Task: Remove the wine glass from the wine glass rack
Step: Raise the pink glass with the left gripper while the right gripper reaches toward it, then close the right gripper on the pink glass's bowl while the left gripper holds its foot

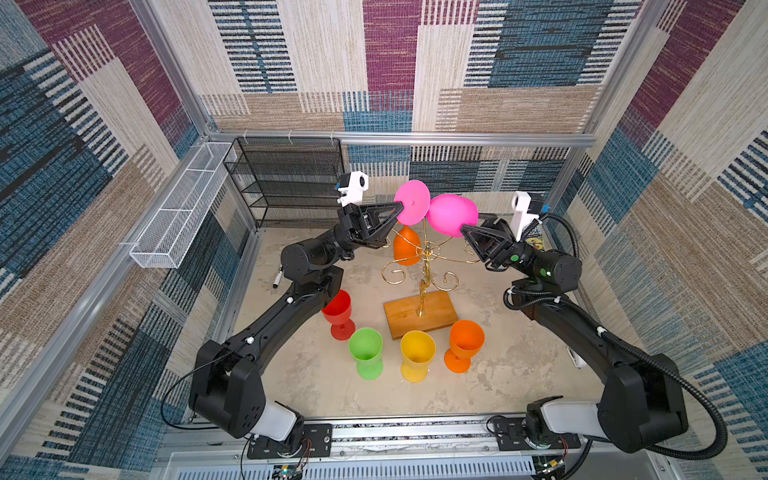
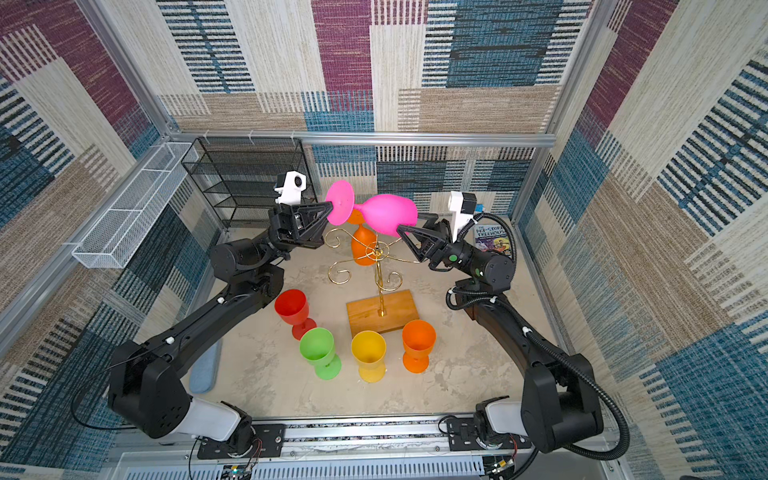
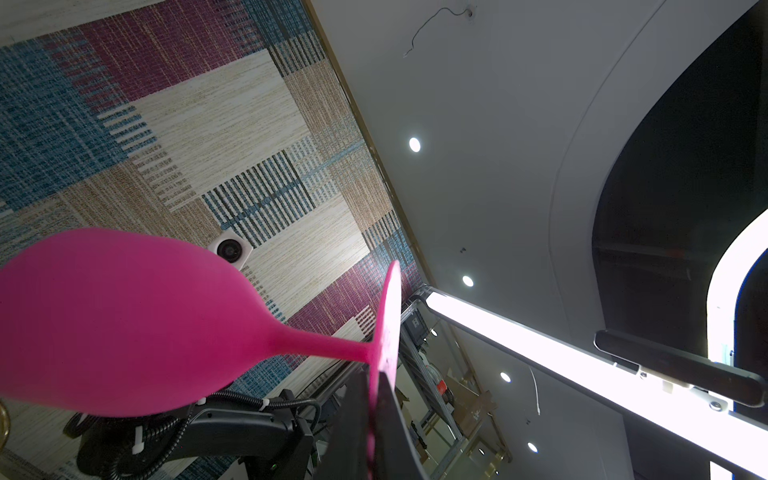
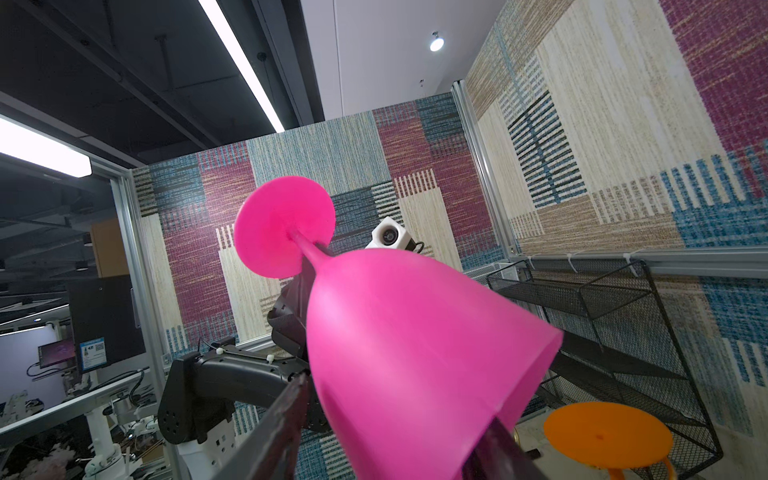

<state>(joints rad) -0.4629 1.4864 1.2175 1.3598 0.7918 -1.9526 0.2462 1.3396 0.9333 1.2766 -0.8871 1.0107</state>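
Robot lab test cell
A metal frame point(image 1: 399, 139) walled with patchwork carpet point(image 1: 390, 50); past it, an open office floor with ceiling strip lights point(image 4: 241, 62), a monitor point(image 4: 56, 353) and white equipment stands point(image 4: 99, 436)

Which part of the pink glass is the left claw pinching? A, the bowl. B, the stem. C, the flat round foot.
C: the left claw is shut on the edge of the flat foot of the pink glass. The left wrist view shows the fingers clamped on that disc.
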